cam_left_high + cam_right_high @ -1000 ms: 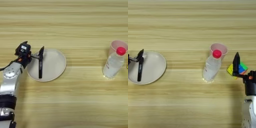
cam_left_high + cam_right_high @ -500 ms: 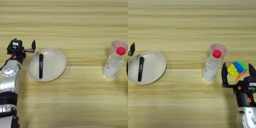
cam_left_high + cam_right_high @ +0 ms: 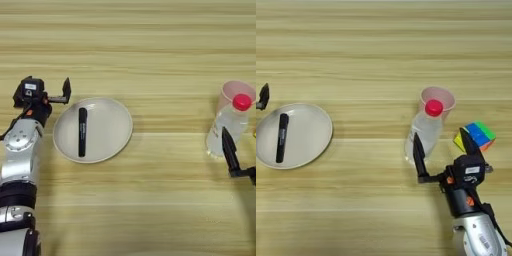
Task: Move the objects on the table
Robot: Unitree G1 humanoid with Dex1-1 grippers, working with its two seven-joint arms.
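- On the left of the desk (image 3: 150,45), the round cream plate (image 3: 107,131) carries the slim black marker pen (image 3: 82,132), lying lengthwise on its left half.
- Just beside the plate's left rim, the left end effector (image 3: 47,96) hovers with fingers spread wide, holding nothing.
- Over on the right, the clear red-capped bottle (image 3: 427,130) stands upright against a pink cup (image 3: 442,97).
- Near the bottle's base, the right end effector (image 3: 442,152) sits wide open, empty, with the blue-yellow-green block (image 3: 476,136) just beside its right finger.

Pale wooden table (image 3: 150,60) with matt grain, smooth cream plate (image 3: 112,125), clear glossy plastic bottle (image 3: 425,135).
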